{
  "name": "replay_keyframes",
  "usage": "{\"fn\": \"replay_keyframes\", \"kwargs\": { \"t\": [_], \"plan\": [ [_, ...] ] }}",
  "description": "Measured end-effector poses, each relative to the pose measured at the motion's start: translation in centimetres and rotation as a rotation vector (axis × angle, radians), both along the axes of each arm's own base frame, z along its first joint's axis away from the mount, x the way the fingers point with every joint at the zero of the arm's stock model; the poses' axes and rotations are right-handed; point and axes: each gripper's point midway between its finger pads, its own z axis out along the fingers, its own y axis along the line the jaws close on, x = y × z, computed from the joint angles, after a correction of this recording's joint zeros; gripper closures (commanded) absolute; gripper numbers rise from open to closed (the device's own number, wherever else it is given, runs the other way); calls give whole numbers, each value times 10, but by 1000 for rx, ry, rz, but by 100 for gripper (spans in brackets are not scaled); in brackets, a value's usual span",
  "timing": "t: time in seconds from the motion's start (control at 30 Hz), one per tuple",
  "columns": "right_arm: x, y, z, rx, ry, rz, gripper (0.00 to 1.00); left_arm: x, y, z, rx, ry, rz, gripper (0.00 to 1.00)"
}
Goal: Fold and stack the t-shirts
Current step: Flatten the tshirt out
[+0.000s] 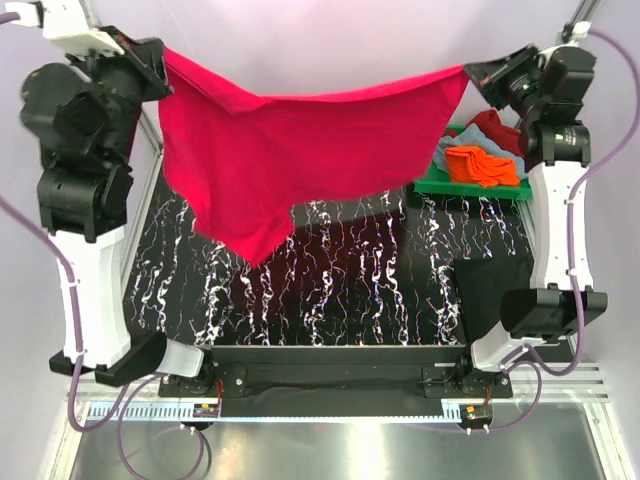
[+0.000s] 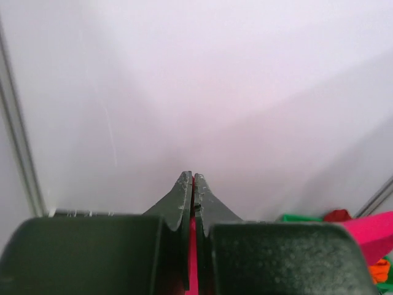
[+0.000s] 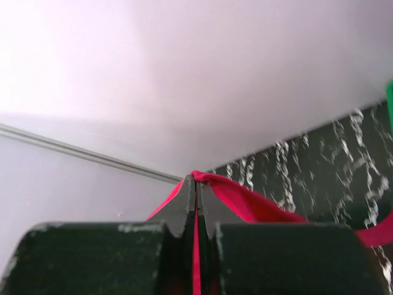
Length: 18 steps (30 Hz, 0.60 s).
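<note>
The bright pinkish-red t-shirt (image 1: 290, 160) hangs stretched in the air between my two grippers, sagging to a point over the left of the table. My left gripper (image 1: 165, 62) is shut on its left corner, high at the far left; red cloth shows between its fingers in the left wrist view (image 2: 193, 258). My right gripper (image 1: 470, 75) is shut on the right corner, high at the far right; the shirt (image 3: 258, 203) drapes from its closed tips (image 3: 196, 179). An orange t-shirt (image 1: 482, 165), a grey-blue one (image 1: 452, 150) and a dark red one (image 1: 497, 130) lie in the crate.
The green plastic crate (image 1: 455, 186) sits at the far right of the black marbled table (image 1: 350, 290). A black cloth patch (image 1: 487, 285) lies by the right arm's base. White walls enclose the back and sides.
</note>
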Motion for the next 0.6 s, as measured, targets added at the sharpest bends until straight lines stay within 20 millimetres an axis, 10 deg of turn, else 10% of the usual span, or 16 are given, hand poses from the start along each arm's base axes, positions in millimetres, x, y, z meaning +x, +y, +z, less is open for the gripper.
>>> {"fn": "replay_keyframes", "kwargs": {
  "t": [0.27,0.6],
  "plan": [
    [-80,5,61,-46,-185,-4,100,-86,-8,75,36,-299,-137,100],
    [-253,16,122,-89,-519,-25,100,-283,14,148,3,-728,-253,100]
  ]
}}
